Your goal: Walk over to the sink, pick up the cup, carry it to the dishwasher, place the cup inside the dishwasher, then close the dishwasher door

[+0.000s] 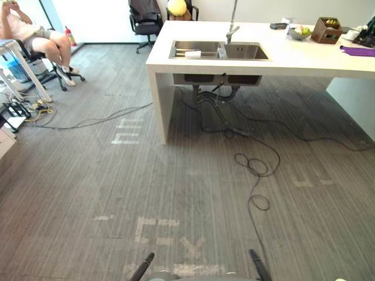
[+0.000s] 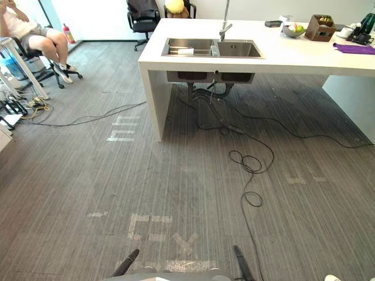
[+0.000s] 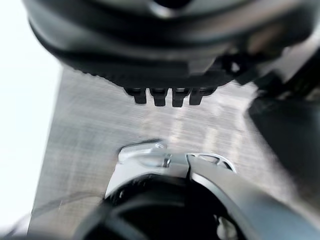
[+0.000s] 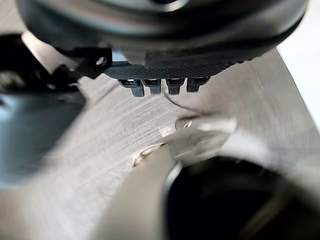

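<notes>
Across the floor (image 1: 76, 175), toward the counter's (image 1: 304, 57) left end, a white cup (image 1: 193, 54) sits in the sink's (image 1: 246, 51) left basin, near the tap (image 1: 232, 29). Pale tape marks (image 1: 153, 229) underfoot spell nothing legible. Wrist views show the left hand (image 3: 170, 55) and right hand (image 4: 165, 50) hanging over the floor, fingers loose and holding nothing. A person (image 1: 35, 35) sits at far left.

Dark, rounded left hand (image 3: 165, 45), blocky black fingers (image 3: 160, 96) in a row. Matching right hand (image 4: 165, 40), ribbed rim just above the fingers (image 4: 156, 86).
</notes>
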`<state>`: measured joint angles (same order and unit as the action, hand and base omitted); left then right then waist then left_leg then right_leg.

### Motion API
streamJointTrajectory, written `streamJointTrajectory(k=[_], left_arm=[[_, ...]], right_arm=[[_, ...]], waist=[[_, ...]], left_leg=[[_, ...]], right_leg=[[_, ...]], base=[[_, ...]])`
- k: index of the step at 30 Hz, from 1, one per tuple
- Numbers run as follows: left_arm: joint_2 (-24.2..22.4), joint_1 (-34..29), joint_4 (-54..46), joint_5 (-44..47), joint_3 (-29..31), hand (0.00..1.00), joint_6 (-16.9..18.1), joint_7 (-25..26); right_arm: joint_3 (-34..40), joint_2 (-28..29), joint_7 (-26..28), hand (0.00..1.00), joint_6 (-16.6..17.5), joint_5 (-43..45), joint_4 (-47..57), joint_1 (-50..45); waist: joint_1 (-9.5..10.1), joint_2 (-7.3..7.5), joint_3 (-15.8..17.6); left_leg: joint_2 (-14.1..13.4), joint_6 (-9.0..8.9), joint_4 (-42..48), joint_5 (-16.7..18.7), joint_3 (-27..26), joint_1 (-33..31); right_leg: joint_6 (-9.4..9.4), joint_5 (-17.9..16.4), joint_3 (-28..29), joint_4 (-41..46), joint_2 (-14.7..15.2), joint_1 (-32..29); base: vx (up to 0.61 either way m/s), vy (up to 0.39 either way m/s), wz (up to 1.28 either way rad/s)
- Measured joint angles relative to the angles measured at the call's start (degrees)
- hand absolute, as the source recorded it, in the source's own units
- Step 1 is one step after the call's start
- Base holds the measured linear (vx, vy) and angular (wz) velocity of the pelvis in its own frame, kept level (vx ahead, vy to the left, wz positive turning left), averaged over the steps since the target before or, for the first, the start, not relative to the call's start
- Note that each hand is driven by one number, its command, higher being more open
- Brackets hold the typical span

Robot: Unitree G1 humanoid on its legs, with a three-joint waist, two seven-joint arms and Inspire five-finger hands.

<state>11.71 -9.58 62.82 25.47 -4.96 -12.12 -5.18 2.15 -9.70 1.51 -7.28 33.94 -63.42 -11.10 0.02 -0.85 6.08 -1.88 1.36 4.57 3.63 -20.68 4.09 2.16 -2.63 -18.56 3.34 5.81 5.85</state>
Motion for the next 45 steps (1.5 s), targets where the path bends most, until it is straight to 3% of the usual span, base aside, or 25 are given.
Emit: streamJointTrajectory(k=[2, 8, 11, 15, 19, 31, 36, 39, 42, 45], left_arm=[[0.0, 1.1, 0.1, 2.9, 0.2, 1.0, 1.3, -0.7], [0.2, 3.2, -0.1, 4.0, -0.6, 1.0, 2.0, -7.5], [0.6, 3.9, -0.6, 5.2, -1.8, 1.0, 2.2, -7.8], [0.0, 5.0, -4.7, 8.5, -1.9, 1.0, 1.8, -3.1], [-3.0, 8.9, -7.4, 8.3, -2.7, 1.0, 2.5, 4.8], [-5.3, 10.4, -9.5, 6.5, -6.7, 1.0, -1.3, 5.1], [-5.6, 10.0, -9.5, 2.8, -6.7, 1.0, 1.5, 7.9], [-5.6, 9.7, -9.5, -3.8, -6.6, 1.0, 3.7, 8.8], [-5.4, 9.1, -10.9, -9.9, -6.7, 1.0, 4.2, 9.1], [-5.4, 8.4, -11.3, -9.7, -6.7, 1.0, 4.0, 9.7]], right_arm=[[1.8, 0.4, 0.3, 1.0, -0.1, 0.9, -1.2, 0.3], [2.1, 1.2, 2.7, 1.0, 1.8, 9.2, -0.9, 0.8], [2.3, 1.3, 2.1, 1.0, 1.8, 10.6, -0.4, 1.8], [2.5, 1.7, 1.1, 1.0, 2.4, 10.7, 1.5, 4.3], [2.1, 3.0, 1.0, 1.0, 2.9, 11.0, 3.8, 8.8], [2.1, 4.2, 2.3, 1.0, 0.1, 11.0, 5.7, 10.4], [2.1, 4.3, 4.2, 1.0, 1.0, 9.1, 6.9, 9.8], [2.1, 4.2, 5.1, 1.0, 1.8, 8.7, 7.6, 8.8], [2.4, 4.1, 5.1, 1.0, 2.0, 8.5, 7.7, 8.2], [2.8, 4.0, 4.8, 1.0, 1.8, 6.3, 7.6, 8.2]], waist=[[0.26, -0.05, 0.4], [-0.76, 0.04, 1.5], [-0.91, 0.12, 1.9], [-1.11, 0.32, 2.3], [-1.13, 0.36, 2.6], [-1.85, 0.23, 3.0], [-2.3, 0.21, 3.4], [-2.25, 0.38, 3.7], [-2.16, 0.56, 4.2], [-2.09, 0.58, 4.3]], left_leg=[[0.7, 0.06, -4.5, -3.0, 0.0, 1.2], [1.4, -1.22, -9.8, -4.9, 1.1, 5.9], [1.5, -1.01, -9.8, -5.1, 1.4, 5.9], [1.8, -0.62, -9.9, -5.4, 2.7, 5.8], [2.0, -0.3, -9.9, -5.9, 3.1, 5.4], [2.2, -0.63, -9.9, -6.3, 5.0, 4.6], [2.0, -0.71, -9.9, -6.6, 4.9, 4.4], [1.9, -0.72, -9.9, -6.6, 4.4, 4.2], [2.1, -0.68, -10.0, -6.5, 4.2, 4.1], [2.4, 0.09, -10.0, -5.9, 3.8, 4.3]], right_leg=[[-0.04, 1.8, -0.5, -3.0, -0.6, 0.6], [0.36, 1.5, -2.1, -4.7, -1.2, 4.4], [0.43, 1.5, -2.4, -4.8, -1.1, 4.5], [0.44, 1.5, -3.4, -4.8, -0.8, 4.8], [0.44, 1.7, -3.7, -4.7, -0.7, 4.6], [0.44, 1.6, -5.8, -5.1, -0.6, 5.1], [0.3, 1.4, -5.5, -4.1, -0.6, 4.2], [0.35, 1.1, -5.2, -3.5, -0.5, 3.8], [0.53, 0.9, -5.2, -2.6, -0.1, 3.3], [0.99, -0.5, -5.0, 0.4, 0.9, 2.4]], base=[[0.05, -0.022, 0.05], [0.0, -0.008, 0.07], [-0.01, -0.002, 0.09], [-0.03, 0.004, 0.16], [-0.05, 0.015, 0.06], [0.0, 0.001, 0.08], [-0.06, 0.008, 0.0], [-0.03, 0.019, -0.04], [-0.01, 0.029, -0.01], [0.02, 0.051, -0.04]])
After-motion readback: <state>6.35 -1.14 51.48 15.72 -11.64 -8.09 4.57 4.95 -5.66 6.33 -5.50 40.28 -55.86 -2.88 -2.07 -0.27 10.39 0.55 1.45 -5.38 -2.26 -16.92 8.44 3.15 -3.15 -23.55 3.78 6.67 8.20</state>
